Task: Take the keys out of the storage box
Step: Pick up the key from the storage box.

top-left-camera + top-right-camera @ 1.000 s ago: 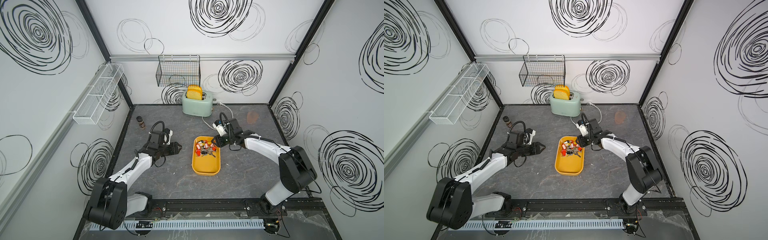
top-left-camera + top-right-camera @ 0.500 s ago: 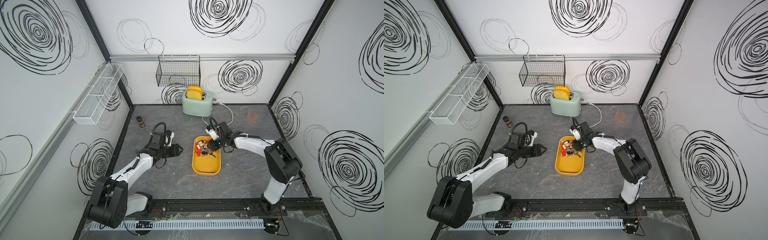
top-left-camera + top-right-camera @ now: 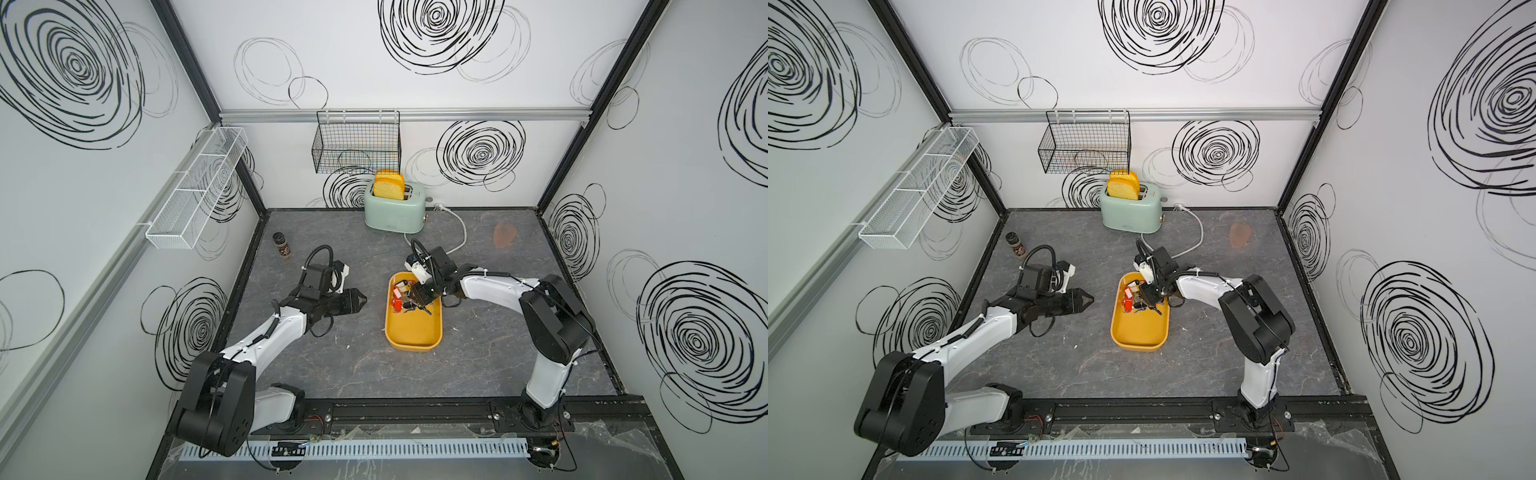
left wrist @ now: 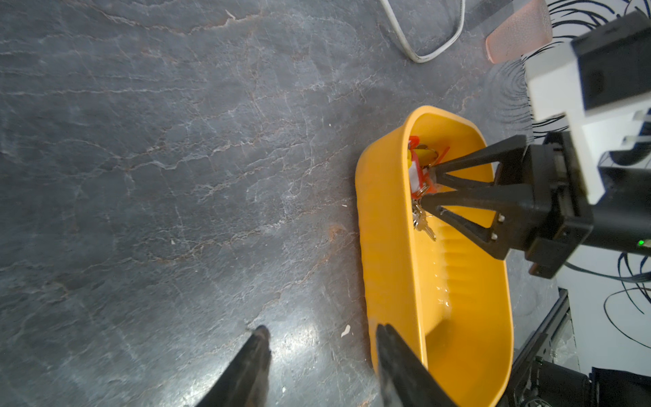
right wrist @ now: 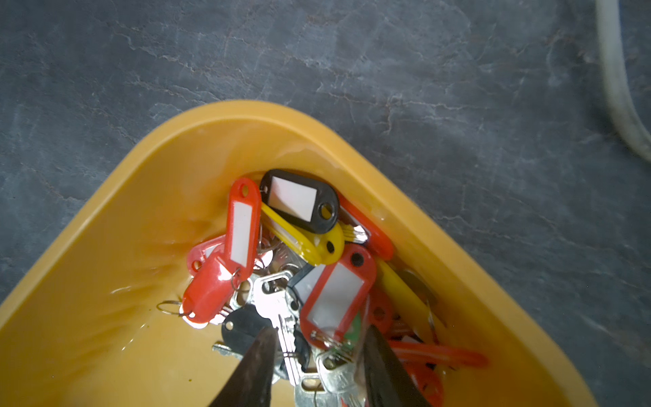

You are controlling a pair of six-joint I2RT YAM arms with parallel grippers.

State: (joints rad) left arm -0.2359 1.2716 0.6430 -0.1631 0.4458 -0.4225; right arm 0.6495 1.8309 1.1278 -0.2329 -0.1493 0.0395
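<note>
Reaching into the storage box (image 3: pixel 413 332), your right gripper (image 5: pixel 318 329) straddles the keys (image 5: pixel 281 267) with jaws spread; none are out yet.

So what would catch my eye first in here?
The mustard-yellow storage box in the middle of the table, with keys on red, yellow and black tags heaped at its far end. The right end effector dips into that heap, jaws apart; the left end effector hangs open beside the box. Against the back wall, a mint-green toaster holds toast.
</note>
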